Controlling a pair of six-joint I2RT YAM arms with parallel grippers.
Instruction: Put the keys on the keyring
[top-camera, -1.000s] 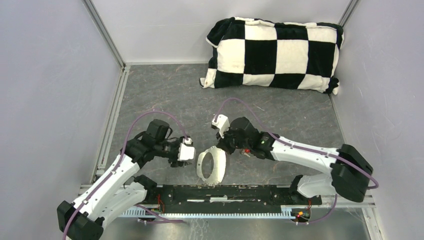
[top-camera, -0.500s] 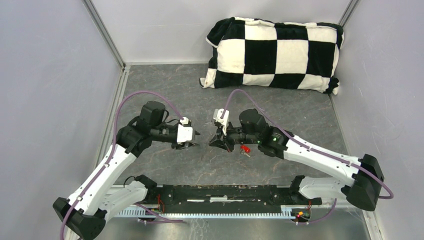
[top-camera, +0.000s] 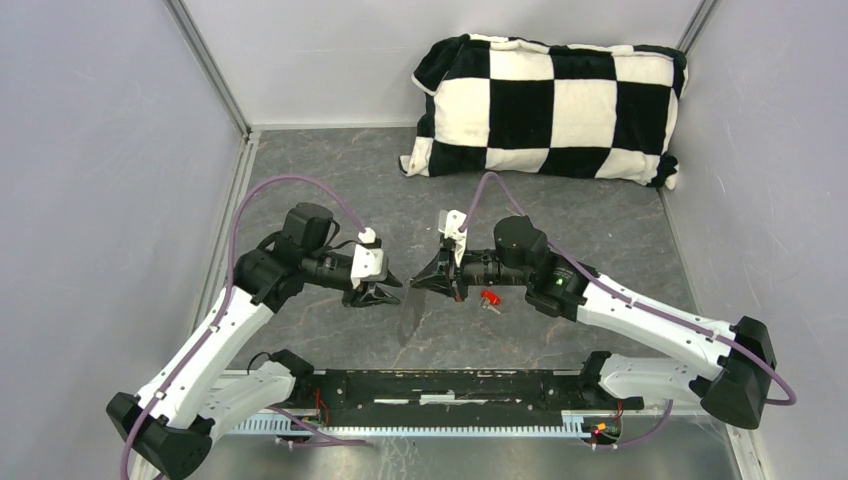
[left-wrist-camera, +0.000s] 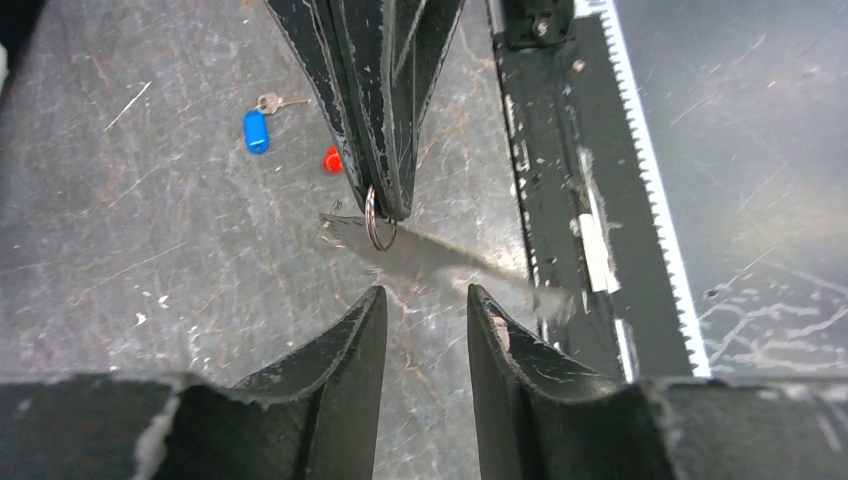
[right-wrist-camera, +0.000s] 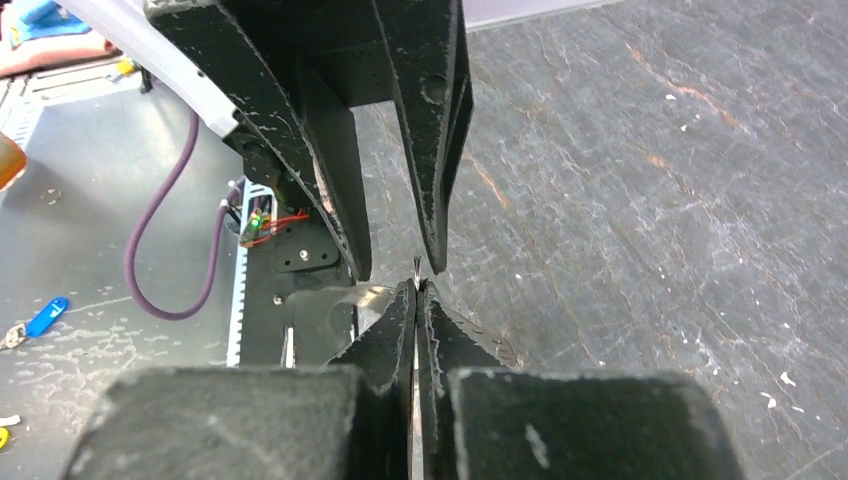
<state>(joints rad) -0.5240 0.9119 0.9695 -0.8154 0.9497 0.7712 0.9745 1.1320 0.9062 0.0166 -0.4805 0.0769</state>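
Observation:
My right gripper (top-camera: 417, 285) is shut on the keyring (top-camera: 410, 318), which hangs below it as a blurred grey band. In the left wrist view its small metal ring (left-wrist-camera: 378, 222) sits pinched at the right gripper's tips (left-wrist-camera: 385, 205), with the band trailing right. My left gripper (top-camera: 392, 293) faces it from a short distance, open and empty (left-wrist-camera: 425, 300). The keys lie on the table: the blue-headed one (left-wrist-camera: 256, 130) and the red-headed one (left-wrist-camera: 332, 160) beyond the right fingers. The top view shows only the red key (top-camera: 490, 298). In the right wrist view the shut tips (right-wrist-camera: 417, 288) nearly meet the left fingers (right-wrist-camera: 340, 200).
A black-and-white checked pillow (top-camera: 548, 108) lies at the back right. Grey walls enclose the table on both sides. A black toothed rail (top-camera: 450, 388) runs along the near edge between the arm bases. Purple cables arc over both wrists.
The right gripper has swung up and turned, so the keyring hangs edge-on instead of showing as a wide oval. The left gripper rose, closed in on it, and its jaws narrowed.

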